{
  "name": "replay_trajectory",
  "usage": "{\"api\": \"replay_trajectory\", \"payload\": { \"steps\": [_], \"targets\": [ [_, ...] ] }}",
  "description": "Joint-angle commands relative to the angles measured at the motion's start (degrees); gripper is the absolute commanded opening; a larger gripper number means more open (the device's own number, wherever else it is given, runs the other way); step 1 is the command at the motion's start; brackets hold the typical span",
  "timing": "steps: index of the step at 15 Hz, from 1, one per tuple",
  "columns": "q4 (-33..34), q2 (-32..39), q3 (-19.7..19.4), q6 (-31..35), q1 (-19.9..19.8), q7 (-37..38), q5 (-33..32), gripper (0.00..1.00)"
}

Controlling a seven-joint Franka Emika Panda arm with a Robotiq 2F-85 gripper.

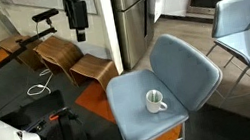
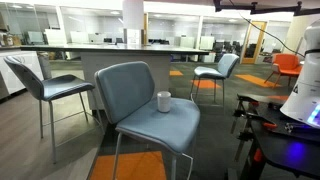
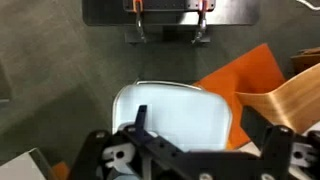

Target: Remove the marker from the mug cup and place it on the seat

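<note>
jaws spread wide, empty | mug cup (image 1: 155, 101) on seat (image 1: 131, 107) | well apart from jaws

Even overhead room light fills both exterior views, leaving only soft shadow under the seat (image 1: 135, 104); the refrigerator (image 1: 131, 8) carries streaked glare, the glazed offices (image 2: 90, 25) read bright, and in the wrist view the near gripper (image 3: 190, 130) is dark and blurred, with all frames coarse in detail.
</note>
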Motion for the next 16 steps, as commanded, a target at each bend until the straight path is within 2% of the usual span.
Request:
{"api": "replay_trajectory", "payload": {
  "steps": [1,8,11,16],
  "targets": [
    [0.13,0.05,0.24,-0.11,-0.27,-0.04,0.06,1.00],
    [-0.33,-0.07,-0.01,0.87,-0.29,-0.60,0.48,1.00],
    [-4.23,-0.61,-0.76,9.86,-0.38,-4.26,-0.11,1.00],
    [-12.50,4.21,-2.93,27.50,-0.87,-10.65,0.90,1.00]
  ]
}}
